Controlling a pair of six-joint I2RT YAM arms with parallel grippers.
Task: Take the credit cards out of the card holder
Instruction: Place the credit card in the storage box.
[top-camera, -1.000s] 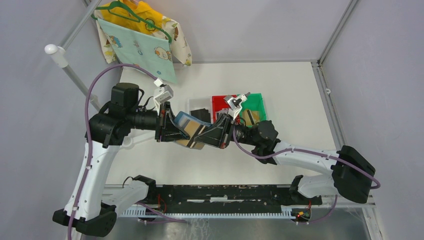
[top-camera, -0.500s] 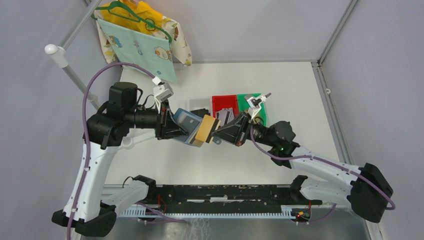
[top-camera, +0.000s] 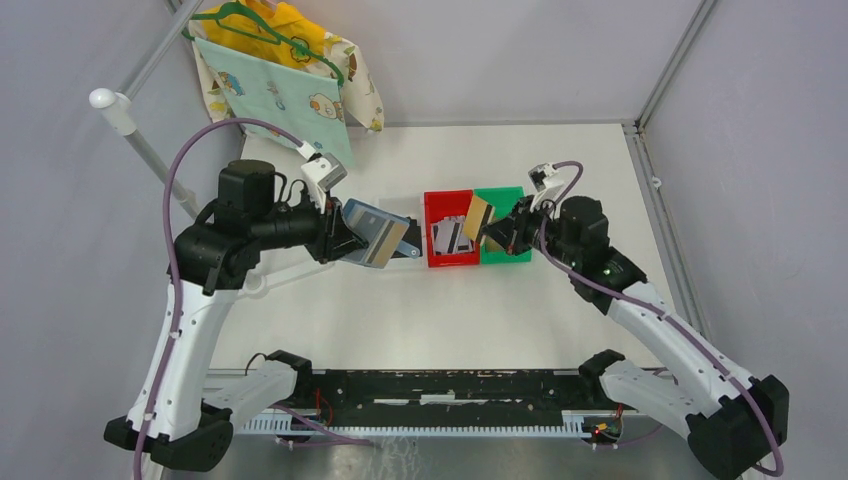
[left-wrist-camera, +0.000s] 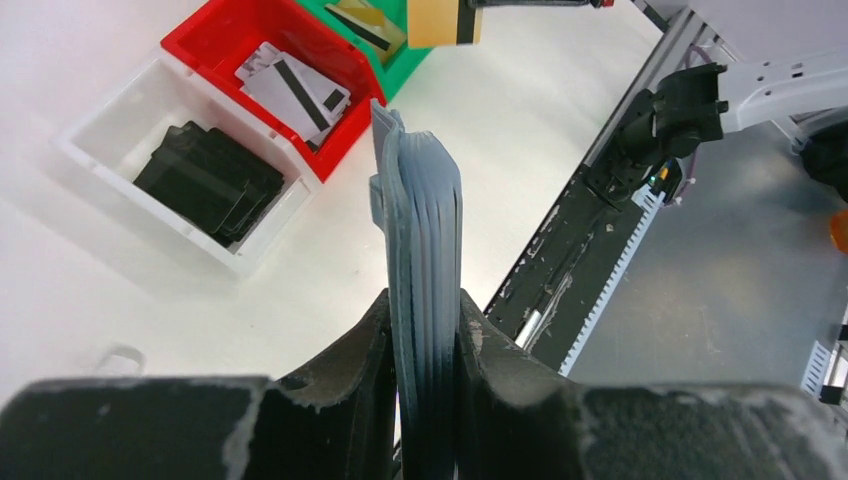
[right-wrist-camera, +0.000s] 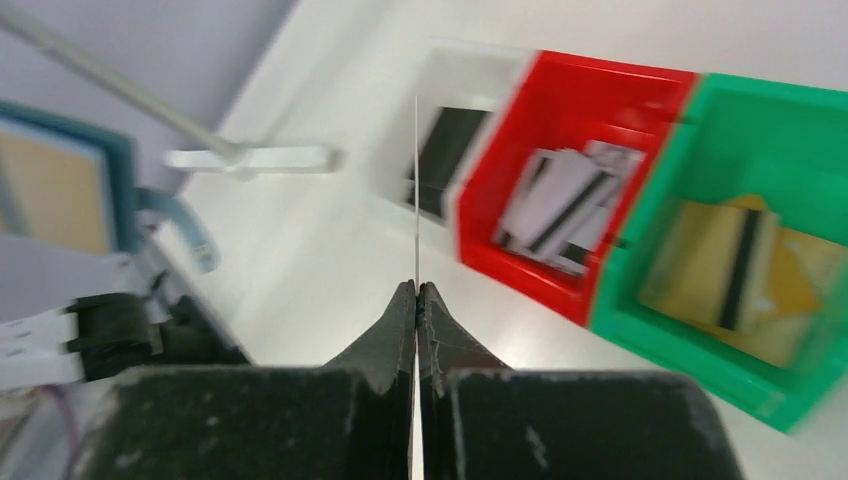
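My left gripper (top-camera: 345, 238) is shut on the slate-blue card holder (top-camera: 378, 232), held above the table; in the left wrist view the card holder (left-wrist-camera: 425, 230) stands edge-on between the fingers (left-wrist-camera: 370, 340). My right gripper (top-camera: 497, 228) is shut on a gold-tan credit card (top-camera: 478, 214) over the red and green bins. That card (right-wrist-camera: 416, 180) shows only as a thin edge in my right gripper (right-wrist-camera: 416, 290). Further cards lie sorted in bins: black (left-wrist-camera: 210, 180), white-grey (left-wrist-camera: 295, 90), gold (right-wrist-camera: 730, 270).
A white bin (top-camera: 397, 205), a red bin (top-camera: 432, 222) and a green bin (top-camera: 512, 198) stand side by side mid-table. A pale patterned cloth (top-camera: 275, 100) hangs on a hanger at the back left. A black rail (top-camera: 440, 385) runs along the near edge.
My right gripper has drawn the gold-tan card out of the card holder and carried it right, over the bins. The left gripper has tilted the holder slightly.
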